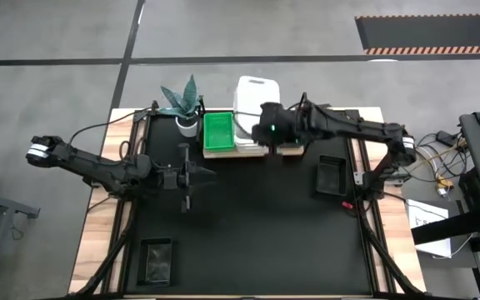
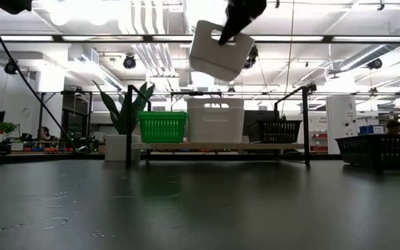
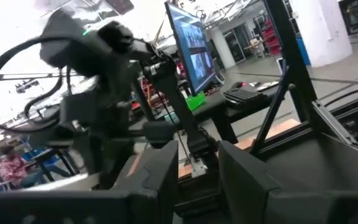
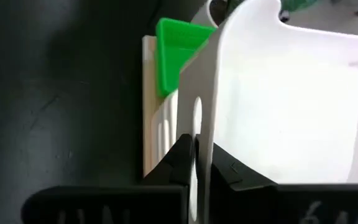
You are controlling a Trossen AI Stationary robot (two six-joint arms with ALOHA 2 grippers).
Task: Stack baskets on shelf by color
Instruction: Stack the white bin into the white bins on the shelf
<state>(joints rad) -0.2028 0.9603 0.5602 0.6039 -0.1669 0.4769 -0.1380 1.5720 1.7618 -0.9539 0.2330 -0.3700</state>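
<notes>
My right gripper (image 2: 229, 31) is shut on a white basket (image 2: 217, 50) and holds it high above the shelf (image 2: 217, 146), tilted. On the shelf stand a green basket (image 1: 217, 133) and a second white basket (image 2: 215, 120). In the low view a black basket (image 2: 278, 130) stands at the shelf's right end; in the high view my right arm covers that spot. My left gripper (image 1: 187, 177) hovers open over the table's left middle, away from the baskets. My right gripper pinches the lifted white basket by one short end wall at its handle slot (image 4: 196, 127), with one finger (image 4: 180, 158) outside the wall and the other inside the basket. The basket is lifted clear and hangs tilted below the fingers, above the shelf's white basket.
A potted plant (image 1: 186, 104) stands at the shelf's left end. One black basket (image 1: 332, 175) sits on the table to the right, another (image 1: 157, 258) near the front left corner. Black posts (image 2: 128, 125) rise at the shelf ends. The table's middle (image 1: 257, 225) is bare.
</notes>
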